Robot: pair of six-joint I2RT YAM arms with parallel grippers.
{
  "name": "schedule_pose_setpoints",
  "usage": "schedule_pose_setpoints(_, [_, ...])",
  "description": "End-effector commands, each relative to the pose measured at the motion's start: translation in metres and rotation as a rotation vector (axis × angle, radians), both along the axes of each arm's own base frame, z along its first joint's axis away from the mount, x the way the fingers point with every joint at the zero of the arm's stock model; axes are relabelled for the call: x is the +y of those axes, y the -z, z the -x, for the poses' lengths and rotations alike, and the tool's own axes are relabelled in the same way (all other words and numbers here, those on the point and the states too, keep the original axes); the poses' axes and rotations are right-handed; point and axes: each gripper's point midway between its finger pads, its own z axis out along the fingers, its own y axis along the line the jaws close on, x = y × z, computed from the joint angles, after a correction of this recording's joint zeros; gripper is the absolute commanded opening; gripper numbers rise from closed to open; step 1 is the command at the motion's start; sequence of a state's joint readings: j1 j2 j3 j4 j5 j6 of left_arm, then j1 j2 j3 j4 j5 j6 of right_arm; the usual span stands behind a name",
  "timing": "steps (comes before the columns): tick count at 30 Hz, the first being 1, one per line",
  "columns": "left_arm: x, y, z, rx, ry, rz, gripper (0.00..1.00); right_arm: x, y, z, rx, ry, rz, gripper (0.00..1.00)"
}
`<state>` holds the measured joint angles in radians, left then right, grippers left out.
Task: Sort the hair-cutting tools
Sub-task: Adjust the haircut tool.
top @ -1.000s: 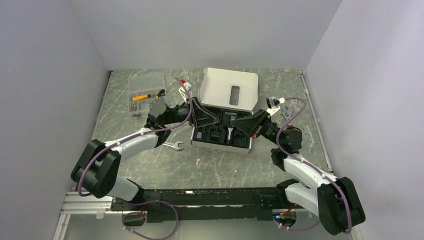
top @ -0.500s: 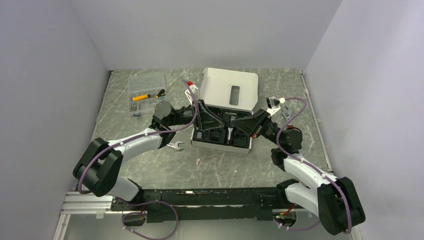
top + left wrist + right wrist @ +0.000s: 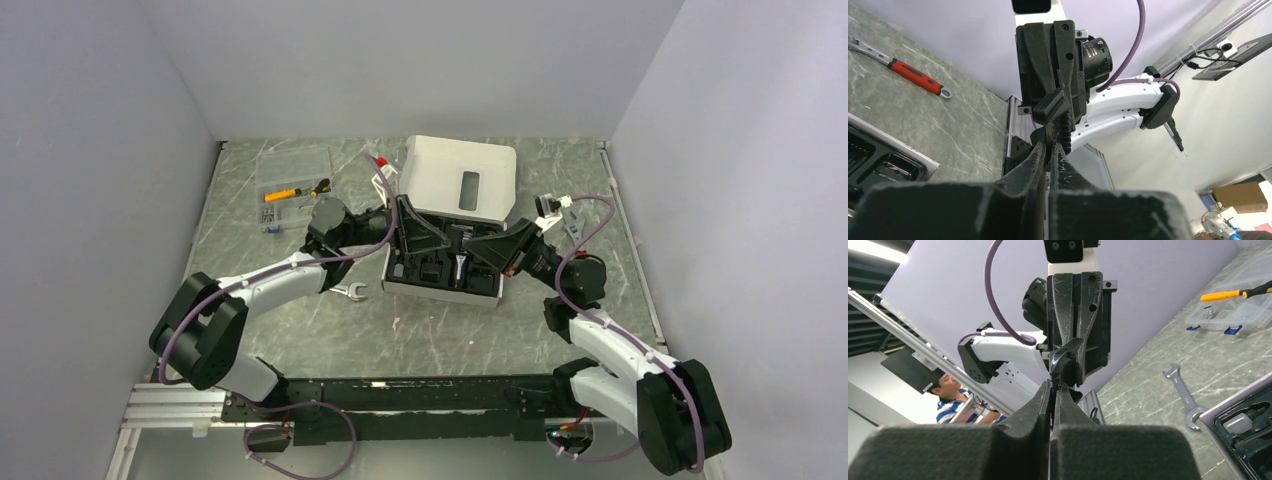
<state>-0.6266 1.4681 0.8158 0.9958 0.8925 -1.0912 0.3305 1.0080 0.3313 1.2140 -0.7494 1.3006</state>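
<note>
Both arms meet over the open white case at the centre of the table. One comb attachment, small, black and toothed, is up in the air between the two claws, above the case's black tray and clear of it. Pads of the right claw are pressed together on the comb's near edge. Fingers of the left claw are drawn in to a thin slit and look to be nipping the comb's opposite edge. The contact itself sits in shadow, so that grip is probable, not certain. The hair clipper, black and silver, lies in a middle slot of the tray, lengthwise toward 12 o'clock. The case lid is tipped back at 12 o'clock of the tray, with a dark rectangular window in it. A silver open-end wrench lies flat on the table at 8 o'clock of the case, just beside its corner. A red-handled adjustable wrench lies to the right of the case. A clear organiser box sits at 10 o'clock, well apart from the case, with a yellow-handled screwdriver on it. Writing: a label on the right arm's wrist shows in the left wrist view, print too small to read.
</note>
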Motion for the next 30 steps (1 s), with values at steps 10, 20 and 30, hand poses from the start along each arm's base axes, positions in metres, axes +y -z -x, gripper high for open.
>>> schedule_pose_setpoints(10, [-0.002, -0.015, -0.012, -0.053, -0.053, 0.008, 0.00, -0.017, 0.032, -0.018, 0.064, 0.165, 0.166, 0.67])
schedule_pose_setpoints(20, [0.024, 0.024, -0.069, 0.096, -0.344, -0.105, 0.00, -0.104, 0.147, -0.073, 0.449, 0.694, 0.604, 0.68])
schedule_pose_setpoints(30, [0.007, 0.045, -0.110, 0.130, -0.386, -0.170, 0.00, -0.113, 0.214, -0.097, 0.601, 0.717, 0.760, 0.54])
